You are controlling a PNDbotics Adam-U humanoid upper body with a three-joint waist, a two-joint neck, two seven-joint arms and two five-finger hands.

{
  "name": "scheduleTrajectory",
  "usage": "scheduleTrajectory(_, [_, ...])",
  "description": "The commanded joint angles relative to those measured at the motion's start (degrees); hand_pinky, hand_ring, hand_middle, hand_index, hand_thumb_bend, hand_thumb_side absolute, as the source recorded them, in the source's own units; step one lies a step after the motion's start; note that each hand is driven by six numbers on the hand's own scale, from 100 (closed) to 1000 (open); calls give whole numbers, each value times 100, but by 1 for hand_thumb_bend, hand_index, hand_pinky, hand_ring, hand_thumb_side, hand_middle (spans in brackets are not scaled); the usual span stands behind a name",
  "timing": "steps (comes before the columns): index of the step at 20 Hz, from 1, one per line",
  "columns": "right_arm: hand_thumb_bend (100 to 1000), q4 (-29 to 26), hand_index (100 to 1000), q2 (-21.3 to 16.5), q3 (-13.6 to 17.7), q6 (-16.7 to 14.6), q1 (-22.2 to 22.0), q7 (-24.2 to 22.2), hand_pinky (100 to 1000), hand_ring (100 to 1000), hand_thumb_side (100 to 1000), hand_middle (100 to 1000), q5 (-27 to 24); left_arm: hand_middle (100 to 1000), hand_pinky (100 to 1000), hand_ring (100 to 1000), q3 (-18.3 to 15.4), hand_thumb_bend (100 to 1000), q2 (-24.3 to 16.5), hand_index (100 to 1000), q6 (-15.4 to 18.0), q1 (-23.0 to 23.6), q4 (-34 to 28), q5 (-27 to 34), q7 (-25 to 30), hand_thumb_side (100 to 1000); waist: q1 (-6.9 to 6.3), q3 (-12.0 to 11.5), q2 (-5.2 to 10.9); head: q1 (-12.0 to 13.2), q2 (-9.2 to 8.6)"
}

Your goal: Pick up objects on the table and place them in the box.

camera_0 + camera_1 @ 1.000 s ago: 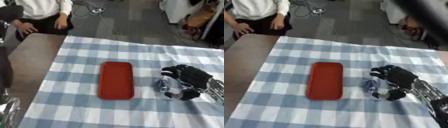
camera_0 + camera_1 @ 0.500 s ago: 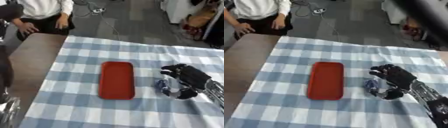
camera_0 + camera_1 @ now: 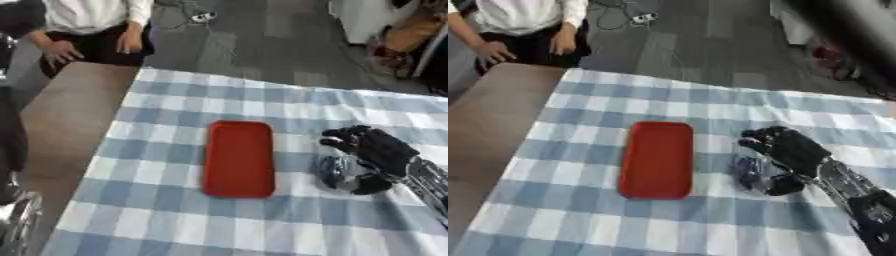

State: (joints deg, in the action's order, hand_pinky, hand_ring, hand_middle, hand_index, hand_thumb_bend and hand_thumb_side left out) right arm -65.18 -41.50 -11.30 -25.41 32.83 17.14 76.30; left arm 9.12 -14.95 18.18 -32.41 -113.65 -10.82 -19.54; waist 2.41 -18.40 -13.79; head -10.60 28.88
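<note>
Fingers (image 3: 346,137) of the black right hand (image 3: 374,150) curl round a small dark bluish object (image 3: 332,171), its shape hard to make out, on the blue-and-white checked worktop (image 3: 166,115) just right of a flat red rounded-rectangle tray (image 3: 238,158). Left hand out of sight.

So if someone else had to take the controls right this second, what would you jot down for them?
Right hand: on the checked cloth, fingers curled round a small dark bluish object, which has not left the table.
Left hand: not in view.
Red tray: flat on the cloth, left of the right hand, nothing in it. It is the only container in sight, so probably the box.
Done: nothing placed yet.
Left: lift the object and set it in the tray.
</note>
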Motion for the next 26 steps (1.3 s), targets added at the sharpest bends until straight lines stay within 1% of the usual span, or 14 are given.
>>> scheduleTrajectory(1, [434,16,918,-128,94,-8,99,76,640,769,1000,874,77,882,781,698,-13,214,4,912,27,-94,-94,9,6,803,1,-17,72,-6,-87])
scheduleTrajectory(3, [440,54,920,-131,106,-33,88,107,623,765,1000,875,100,882,781,698,-11,215,8,912,31,-104,-94,10,8,803,9,-28,64,-3,-93])
scheduleTrajectory(6, [444,90,913,-133,114,-84,67,162,553,743,1000,861,124,882,781,698,-11,215,13,912,37,-113,-94,11,8,802,14,-38,58,8,-100])
scheduleTrajectory(7, [445,90,914,-137,113,-105,56,190,559,746,1000,863,136,882,781,698,-11,215,14,912,39,-114,-94,11,9,802,15,-39,58,10,-100])
scheduleTrajectory(8, [439,87,909,-142,111,-125,42,221,525,732,1000,853,151,882,781,698,-10,215,14,913,39,-114,-94,11,10,802,17,-39,58,14,-101])
scheduleTrajectory(12, [426,109,895,-155,136,-165,-45,391,462,703,1000,835,184,882,781,698,-9,216,14,913,43,-118,-94,10,11,802,24,-42,57,43,-109])
scheduleTrajectory(13, [427,130,897,-156,148,-169,-63,443,467,707,1000,837,185,881,781,698,-9,216,14,912,43,-119,-94,10,12,802,25,-43,57,50,-110])
scheduleTrajectory(14, [422,156,888,-158,162,-168,-78,488,447,697,1000,831,189,882,781,698,-9,216,14,913,43,-119,-94,11,12,802,26,-42,56,56,-111])
scheduleTrajectory(19, [414,312,884,-155,231,-124,-98,641,429,693,1000,829,243,882,781,698,-9,214,7,913,43,-119,-94,9,13,803,29,-40,46,71,-121])
scheduleTrajectory(26, [421,435,883,-130,270,-90,-76,740,411,690,1000,825,316,882,781,698,-12,215,11,913,49,-136,-94,7,9,802,30,-51,25,50,-127])
